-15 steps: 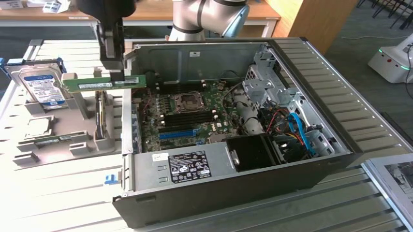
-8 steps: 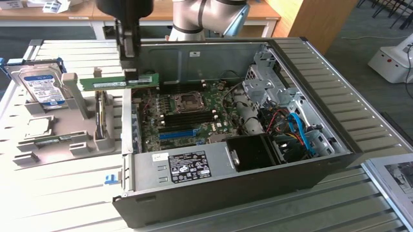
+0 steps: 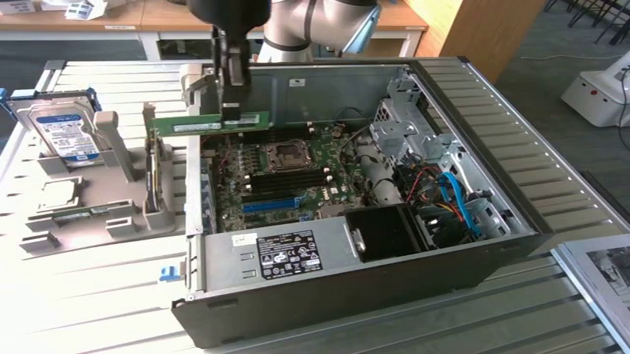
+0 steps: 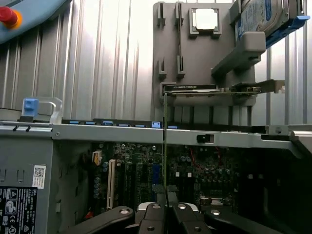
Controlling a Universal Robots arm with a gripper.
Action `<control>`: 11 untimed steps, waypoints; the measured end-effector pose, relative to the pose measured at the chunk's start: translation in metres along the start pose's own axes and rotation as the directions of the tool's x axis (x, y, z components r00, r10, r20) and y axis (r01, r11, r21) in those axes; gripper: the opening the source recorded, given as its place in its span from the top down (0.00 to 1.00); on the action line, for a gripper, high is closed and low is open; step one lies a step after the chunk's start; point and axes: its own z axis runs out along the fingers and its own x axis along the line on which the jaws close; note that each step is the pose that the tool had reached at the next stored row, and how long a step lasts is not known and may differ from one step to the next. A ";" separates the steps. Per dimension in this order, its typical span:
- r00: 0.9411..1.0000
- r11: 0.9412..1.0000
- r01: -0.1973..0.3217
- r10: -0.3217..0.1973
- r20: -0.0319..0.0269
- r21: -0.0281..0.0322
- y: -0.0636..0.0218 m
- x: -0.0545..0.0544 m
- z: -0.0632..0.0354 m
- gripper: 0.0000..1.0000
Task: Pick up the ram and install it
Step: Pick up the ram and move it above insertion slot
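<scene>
Gripper [image 3: 233, 112] clamped on the ram [image 3: 202, 125], held on edge at the exterior view's upper left-centre, above the open computer case [image 3: 414, 287]; the grip appears off-centre, so the stick could pivot and miss the motherboard [image 3: 325, 188] slots

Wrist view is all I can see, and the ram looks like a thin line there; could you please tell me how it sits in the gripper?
Observer: The gripper is shut on the ram, which hangs level, gripped nearer its end on the exterior view's right.
Operator: Thank you. And where does it hang?
Observer: Raised over the computer case, at its wall on the exterior view's left, with one end sticking out toward the grey holder.
Operator: Is it seated yet?
Observer: No, the black memory slots lie lower, apart from it.
</scene>
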 end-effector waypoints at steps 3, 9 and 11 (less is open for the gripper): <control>1.000 1.000 0.000 0.000 0.000 0.000 -0.0127 0.000 -0.0010 0.89; 1.000 1.000 0.000 0.000 0.000 -0.001 -0.0378 0.001 -0.0029 0.89; 1.000 1.000 0.000 0.000 0.000 -0.001 -0.0458 0.001 -0.0035 0.89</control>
